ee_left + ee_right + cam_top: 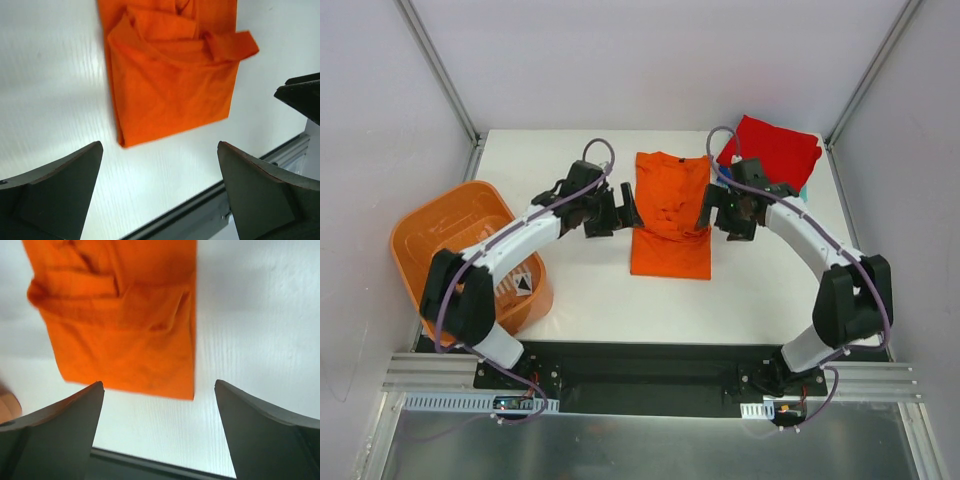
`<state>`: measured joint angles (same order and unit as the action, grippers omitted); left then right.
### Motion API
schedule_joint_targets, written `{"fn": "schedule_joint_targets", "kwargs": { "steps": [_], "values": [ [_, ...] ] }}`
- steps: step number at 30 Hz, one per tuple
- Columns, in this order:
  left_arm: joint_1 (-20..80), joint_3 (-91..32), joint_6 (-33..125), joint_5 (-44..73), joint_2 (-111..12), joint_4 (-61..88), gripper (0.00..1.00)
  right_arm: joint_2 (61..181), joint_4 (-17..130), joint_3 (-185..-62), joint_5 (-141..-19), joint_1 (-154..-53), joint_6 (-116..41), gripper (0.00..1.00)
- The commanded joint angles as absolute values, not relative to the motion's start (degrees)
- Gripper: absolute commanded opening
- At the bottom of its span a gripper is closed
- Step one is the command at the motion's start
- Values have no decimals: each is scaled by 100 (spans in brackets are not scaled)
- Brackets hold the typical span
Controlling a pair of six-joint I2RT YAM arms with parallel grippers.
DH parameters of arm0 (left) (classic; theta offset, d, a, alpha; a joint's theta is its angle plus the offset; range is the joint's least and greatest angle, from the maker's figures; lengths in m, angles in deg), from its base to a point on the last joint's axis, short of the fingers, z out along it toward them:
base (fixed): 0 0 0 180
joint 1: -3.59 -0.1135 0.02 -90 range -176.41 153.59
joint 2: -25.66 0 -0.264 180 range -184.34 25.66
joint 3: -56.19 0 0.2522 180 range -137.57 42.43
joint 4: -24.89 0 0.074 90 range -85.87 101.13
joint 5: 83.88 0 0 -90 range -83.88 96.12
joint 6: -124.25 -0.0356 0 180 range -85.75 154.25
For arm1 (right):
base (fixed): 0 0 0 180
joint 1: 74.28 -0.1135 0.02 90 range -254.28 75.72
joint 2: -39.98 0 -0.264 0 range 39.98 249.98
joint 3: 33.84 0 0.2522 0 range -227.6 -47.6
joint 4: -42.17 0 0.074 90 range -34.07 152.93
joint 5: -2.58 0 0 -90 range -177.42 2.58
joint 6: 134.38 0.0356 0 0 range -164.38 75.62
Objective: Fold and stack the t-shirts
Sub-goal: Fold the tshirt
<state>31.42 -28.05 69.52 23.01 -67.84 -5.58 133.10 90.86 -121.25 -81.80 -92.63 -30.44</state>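
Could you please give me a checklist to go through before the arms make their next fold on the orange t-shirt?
1. Left gripper open, holding nothing: ok.
2. Right gripper open, holding nothing: ok.
3. Orange t-shirt lying on the table between both grippers: ok.
4. Its edges tidy: not ok; a sleeve flap juts past one long side.
5. Red t-shirt folded at the far right corner, ready as a stack: ok.
6. What lies under the red one: cannot tell; only blue and teal edges show.
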Motion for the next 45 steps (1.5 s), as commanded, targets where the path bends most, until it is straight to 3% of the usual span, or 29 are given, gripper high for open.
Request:
{"fn": "schedule_joint_targets", "kwargs": {
  "steps": [1,12,27,33,38,45],
  "values": [
    [3320,-1780,7336,1887,-5627,-557,99,12717,8608,-11564,-7750,-9879,-3304,97],
    [3883,-82,7925,1263,-3852,-513,99,14254,8291,-12397,-7855,-10627,-3207,97],
    [3892,165,7987,1289,-3666,-513,99,15643,7799,-13978,-9321,-10320,-3831,97],
    [3892,235,8057,1342,-3604,-513,99,16180,8176,-15508,-8858,-9872,-4191,97],
    [3901,218,8084,1307,-3753,-513,99,15109,8010,-14484,-8436,-9907,-4587,97],
    [3901,-256,8005,1447,-4623,-373,99,13421,7500,-11584,-8189,-9916,-3430,97]
  ]
}}
